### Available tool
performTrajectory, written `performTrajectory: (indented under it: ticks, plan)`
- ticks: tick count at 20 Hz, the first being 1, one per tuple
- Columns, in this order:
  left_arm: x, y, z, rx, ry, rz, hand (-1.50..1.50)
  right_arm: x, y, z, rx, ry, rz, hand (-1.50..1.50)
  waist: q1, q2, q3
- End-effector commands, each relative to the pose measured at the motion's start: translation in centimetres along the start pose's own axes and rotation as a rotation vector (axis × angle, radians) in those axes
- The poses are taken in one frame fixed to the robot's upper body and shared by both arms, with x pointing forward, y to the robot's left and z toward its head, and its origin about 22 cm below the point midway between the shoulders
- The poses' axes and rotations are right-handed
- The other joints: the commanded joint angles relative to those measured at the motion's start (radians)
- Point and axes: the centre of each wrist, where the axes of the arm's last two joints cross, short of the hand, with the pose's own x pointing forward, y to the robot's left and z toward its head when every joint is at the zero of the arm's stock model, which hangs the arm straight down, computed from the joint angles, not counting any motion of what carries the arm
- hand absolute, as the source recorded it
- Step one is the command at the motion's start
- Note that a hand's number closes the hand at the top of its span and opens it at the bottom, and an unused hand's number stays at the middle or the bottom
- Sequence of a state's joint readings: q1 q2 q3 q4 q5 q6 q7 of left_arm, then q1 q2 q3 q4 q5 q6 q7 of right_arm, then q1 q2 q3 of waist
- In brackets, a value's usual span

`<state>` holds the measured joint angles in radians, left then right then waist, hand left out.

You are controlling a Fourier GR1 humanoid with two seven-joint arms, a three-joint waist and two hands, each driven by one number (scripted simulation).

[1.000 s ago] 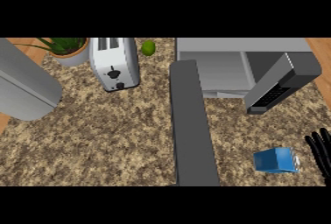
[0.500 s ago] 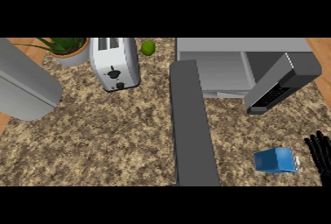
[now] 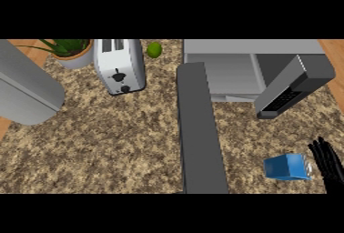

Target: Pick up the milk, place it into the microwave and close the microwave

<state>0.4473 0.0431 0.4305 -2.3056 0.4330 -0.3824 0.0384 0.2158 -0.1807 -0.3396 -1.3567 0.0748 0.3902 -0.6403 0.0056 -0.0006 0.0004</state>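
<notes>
The milk (image 3: 287, 167) is a small blue carton standing on the speckled counter at the lower right. My right hand (image 3: 329, 164) is at the view's right edge, just right of the carton, open with its black fingers spread and pointing up; I cannot tell whether they touch the carton. The microwave (image 3: 250, 47) stands at the top right with its cavity (image 3: 228, 76) exposed. Its long grey door (image 3: 199, 136) swings out towards me, left of the milk. The dark control panel (image 3: 290, 91) juts out on the right. My left hand does not show.
A silver toaster (image 3: 119, 65) stands at the top left, with a potted plant (image 3: 70, 52) beside it and a green fruit (image 3: 154, 49) to the right of it. A large rounded grey shape (image 3: 25, 93) fills the left edge. Counter (image 3: 114, 145) stretches left of the door.
The right hand has moved left, closer to the milk. The carton, door and other items have not moved.
</notes>
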Motion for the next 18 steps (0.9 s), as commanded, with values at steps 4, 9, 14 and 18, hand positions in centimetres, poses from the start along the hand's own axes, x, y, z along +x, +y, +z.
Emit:
performTrajectory:
  ticks: [4, 9, 14, 18]
  plan:
    - [0.2, 1.1, 1.3, 0.004, -0.007, 0.001, -1.5, -3.5, -0.6, -0.3, 0.006, 0.013, 0.038, -1.5, 0.004, 0.0, 0.0]
    - [-0.7, 0.7, 0.1, 0.011, -0.011, 0.005, -1.5, -5.2, -0.9, -0.5, -0.007, -0.012, 0.059, -1.5, 0.0, 0.0, 0.0]
    - [0.6, 1.2, -0.7, -0.021, 0.0, 0.009, -1.5, -7.1, 1.7, -1.4, 0.021, 0.006, 0.069, -1.5, 0.002, 0.0, 0.0]
    - [0.8, -0.3, 0.0, -0.005, -0.028, 0.009, -1.5, -8.2, 0.6, -1.1, 0.048, -0.01, 0.043, 1.5, 0.005, 0.001, 0.001]
